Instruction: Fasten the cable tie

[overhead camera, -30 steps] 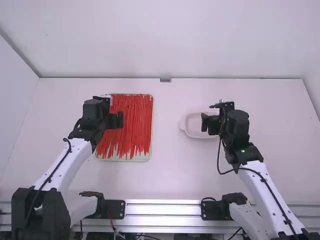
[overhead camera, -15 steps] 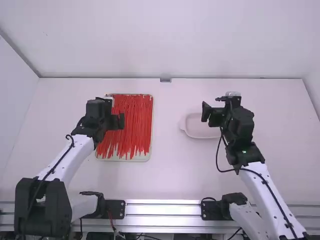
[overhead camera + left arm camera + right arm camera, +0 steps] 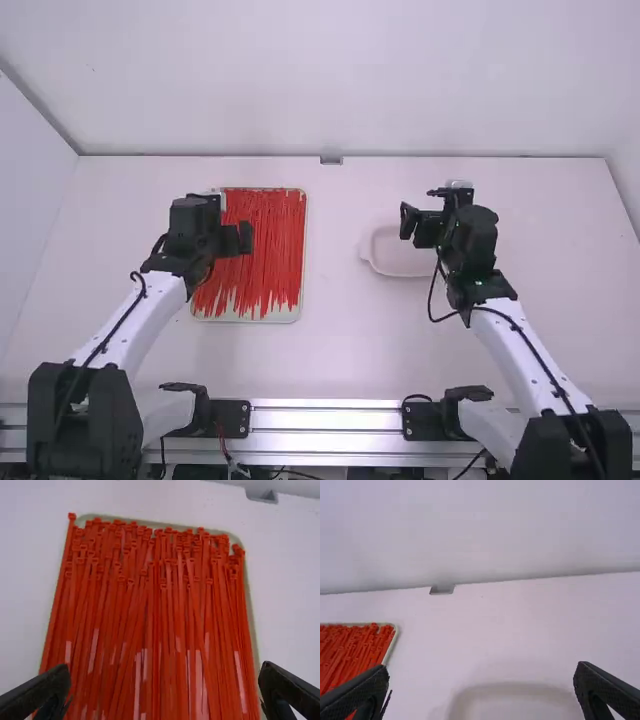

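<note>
Glossy plastic cable ties (image 3: 155, 625) — matt table (image 3: 450, 320)

Both arms reach out from their bases, each tool spread wide open

In the high view the left arm (image 3: 130, 320) climbs from its base at 7 o'clock and leans toward 1 o'clock. Its white forearm is straight and its black wrist bent, so the left tool (image 3: 208, 235) sits at about 9 o'clock from the view's middle. The right arm (image 3: 515, 345) climbs from 5 o'clock and leans toward 11 o'clock, carrying the right tool (image 3: 438, 225) at about 3 o'clock from the middle. In the left wrist view the two black fingers (image 3: 37, 692) stand far apart, and in the right wrist view that tool's fingers (image 3: 355, 687) are just as widely parted
</note>
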### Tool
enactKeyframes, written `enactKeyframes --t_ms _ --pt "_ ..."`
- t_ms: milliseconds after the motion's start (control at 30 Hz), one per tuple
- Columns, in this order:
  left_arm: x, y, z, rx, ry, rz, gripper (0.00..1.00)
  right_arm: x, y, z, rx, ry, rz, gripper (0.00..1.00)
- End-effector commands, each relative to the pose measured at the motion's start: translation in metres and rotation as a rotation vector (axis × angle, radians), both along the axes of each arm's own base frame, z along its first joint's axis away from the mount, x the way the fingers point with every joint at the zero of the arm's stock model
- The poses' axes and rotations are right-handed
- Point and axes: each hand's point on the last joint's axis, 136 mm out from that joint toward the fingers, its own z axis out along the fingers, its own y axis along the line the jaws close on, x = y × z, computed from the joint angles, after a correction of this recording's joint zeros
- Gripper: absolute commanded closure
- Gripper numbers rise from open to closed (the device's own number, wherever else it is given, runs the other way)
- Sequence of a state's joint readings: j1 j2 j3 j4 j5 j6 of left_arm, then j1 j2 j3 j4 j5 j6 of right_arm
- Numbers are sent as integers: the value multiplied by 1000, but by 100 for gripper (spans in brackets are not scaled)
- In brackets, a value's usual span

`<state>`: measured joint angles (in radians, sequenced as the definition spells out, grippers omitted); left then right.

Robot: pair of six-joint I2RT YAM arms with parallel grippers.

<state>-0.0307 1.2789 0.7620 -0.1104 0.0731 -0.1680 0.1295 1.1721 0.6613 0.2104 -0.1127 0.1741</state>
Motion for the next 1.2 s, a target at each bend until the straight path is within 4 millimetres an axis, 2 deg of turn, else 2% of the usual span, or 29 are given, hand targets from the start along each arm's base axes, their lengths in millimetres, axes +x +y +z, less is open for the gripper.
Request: enactKeyframes --t_ms 0,100,200,333,367,500,667,733,867,967,1167 --pt "10 7 25 65 -78 13 1 2 19 12 69 0 81 2" --pt "17 13 33 117 -124 22 1 2 25 4 162 57 60 2" --pt "17 11 34 131 -126 -5 1 -5 39 4 196 75 140 1" --pt "11 4 26 27 -80 27 1 -16 53 -3 134 87 244 1" --pt "5 -4 20 -4 -47 -12 1 -17 55 -5 98 82 257 2" --pt "-3 -20 15 -93 -3 -59 1 -19 52 -11 85 105 246 2" --pt "-1 -16 22 -202 -9 69 1 -21 45 -21 71 144 234 1" --pt "-1 -15 21 -187 -8 64 1 -22 42 -24 66 157 230 1" --pt "-2 -24 23 -49 -45 -130 1 -28 51 -22 106 178 236 1" --pt "1 -18 23 -24 -49 -102 1 -35 60 -22 43 176 280 2" --pt "9 -16 -4 -27 11 -79 1 -39 61 -17 -73 235 254 2"
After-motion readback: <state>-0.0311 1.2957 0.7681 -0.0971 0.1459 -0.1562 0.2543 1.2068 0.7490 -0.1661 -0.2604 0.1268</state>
